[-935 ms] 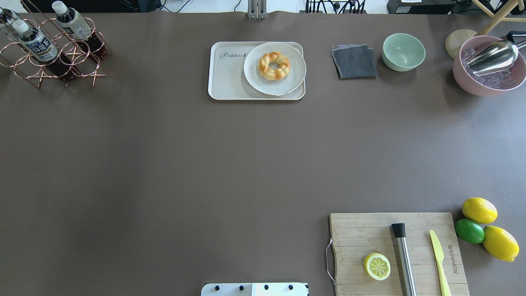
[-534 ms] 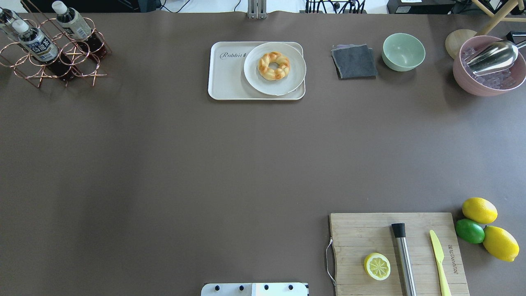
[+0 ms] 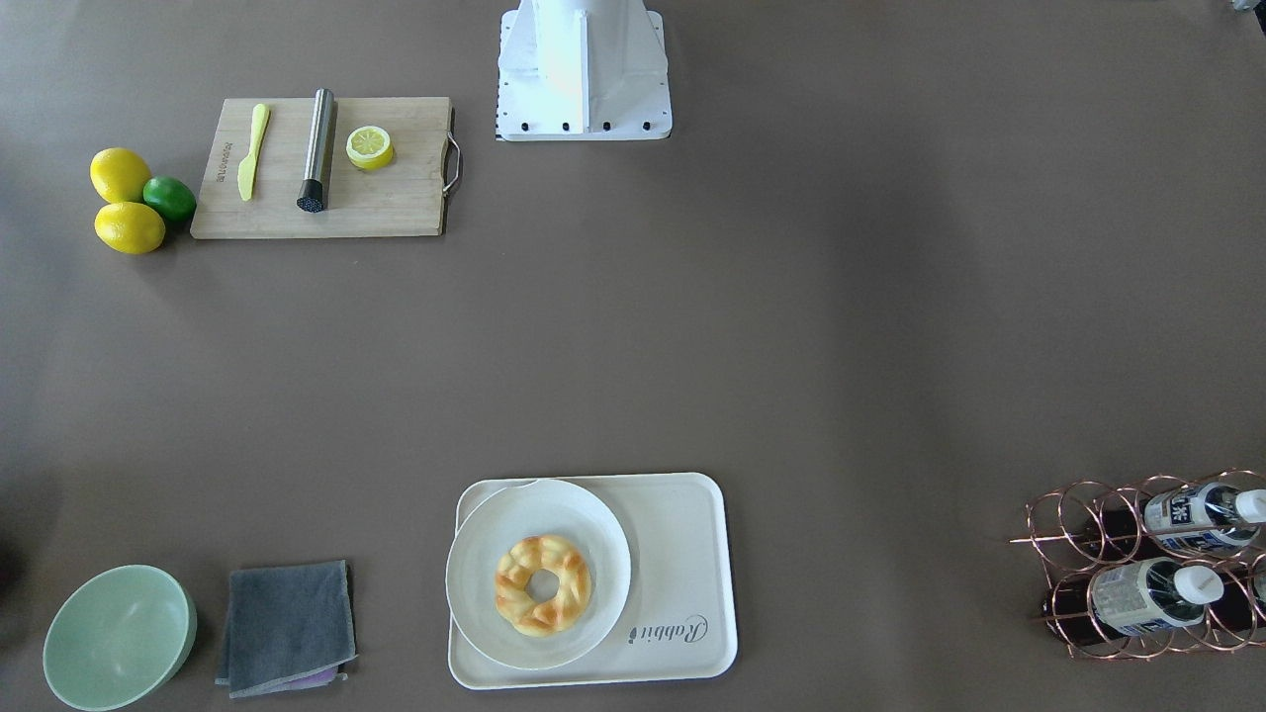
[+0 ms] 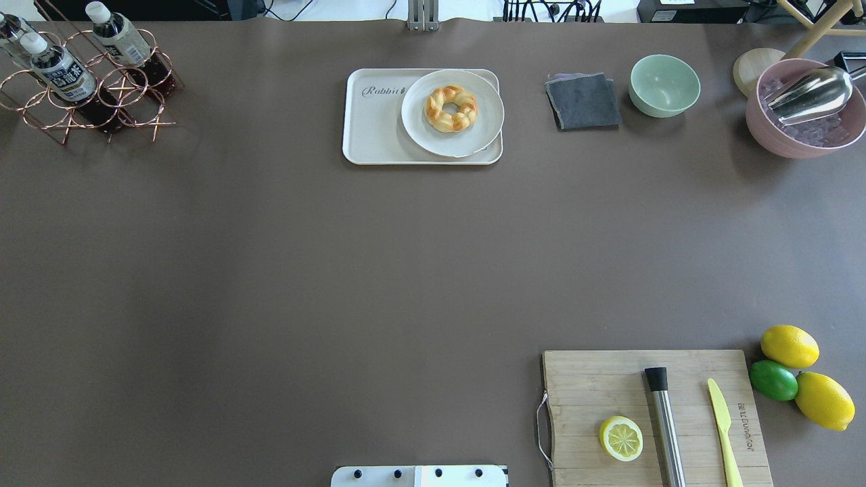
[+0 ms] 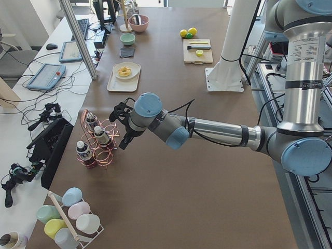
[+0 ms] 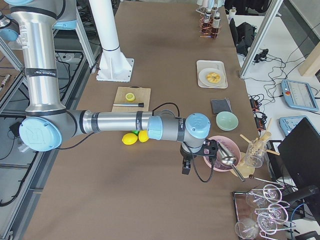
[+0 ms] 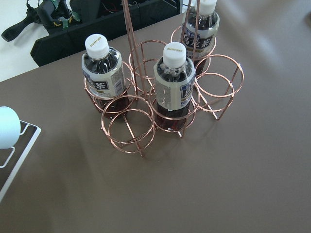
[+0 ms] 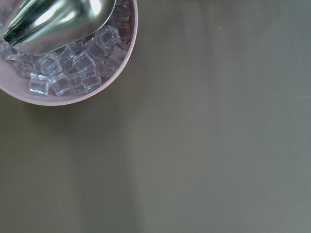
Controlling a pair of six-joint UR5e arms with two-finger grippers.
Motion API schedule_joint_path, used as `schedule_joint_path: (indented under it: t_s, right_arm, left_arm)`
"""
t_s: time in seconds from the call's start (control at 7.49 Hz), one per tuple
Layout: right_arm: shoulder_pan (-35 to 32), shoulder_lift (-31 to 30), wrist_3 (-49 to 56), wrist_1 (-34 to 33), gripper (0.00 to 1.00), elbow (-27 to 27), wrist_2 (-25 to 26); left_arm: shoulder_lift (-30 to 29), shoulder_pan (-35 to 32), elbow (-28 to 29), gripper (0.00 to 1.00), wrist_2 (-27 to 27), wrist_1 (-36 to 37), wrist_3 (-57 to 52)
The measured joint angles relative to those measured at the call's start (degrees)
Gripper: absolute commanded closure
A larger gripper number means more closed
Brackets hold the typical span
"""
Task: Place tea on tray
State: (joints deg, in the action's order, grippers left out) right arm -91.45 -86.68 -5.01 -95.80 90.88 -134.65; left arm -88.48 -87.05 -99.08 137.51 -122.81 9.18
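From the front, the cream tray [image 3: 682, 554] sits on the brown counter [image 3: 791, 326] at the edge far from the robot. A round white plate [image 3: 485, 534] with a ring-shaped pastry [image 3: 542, 585] covers the half away from the "Rabbit" lettering, so the lettered half is bare. The tea bottles [image 3: 1147, 596] stand in a copper wire rack [image 3: 1063, 514] well apart from the tray, at the same far edge on the robot's left. A wooden cutting board [image 3: 386, 203] lies near the robot's base.

Overhead, the rack is at the far left corner with three white-capped bottles in it, and none is on the tray. A pink bowl [image 4: 764, 138] holding a metal scoop [image 4: 812, 91] sits at the far right corner.

From the left end, the near arm stretches high over the counter. The left pincer [image 5: 123, 144] hangs just beside the rack, touching no bottle. It is spread open.

From the right end, the right pincer [image 6: 184, 169] hangs above the counter beside the pink bowl. It is spread open too.

The left wrist camera looks down on the three bottles, each upright in a ring of the rack.

The right wrist camera shows the bowl's rim, ice cubes [image 8: 73, 73] and the scoop.
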Motion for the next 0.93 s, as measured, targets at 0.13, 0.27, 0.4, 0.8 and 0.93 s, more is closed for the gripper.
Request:
schedule_joint_path:
  t_s: [0.13, 0.27, 0.4, 0.8, 0.93]
  right_arm:
    - [0.0, 0.1, 0.0, 0.0, 0.0, 0.0, 0.0]
    - [0.0, 0.1, 0.0, 0.0, 0.0, -0.1, 0.0]
    - [0.0, 0.1, 0.0, 0.0, 0.0, -0.1, 0.0]
    - [0.0, -0.3, 0.2, 0.5, 0.0, 0.0, 0.0]
    - [0.0, -0.5, 0.2, 1.7, 0.0, -0.3, 0.0]
  left_arm:
    - [-1.1, 2.4, 1.0, 0.02, -0.4, -3.7, 9.2]
    - [-2.1, 5.3, 2.2, 0.02, -2.6, -8.0, 16.9]
    - [-2.5, 9.0, 2.8, 0.02, -7.7, -11.2, 21.9]
    - [-4.0, 14.5, 3.9, 0.02, -17.1, -13.8, 25.8]
    - [-4.4, 14.8, 4.0, 0.02, -19.4, -13.8, 26.0]
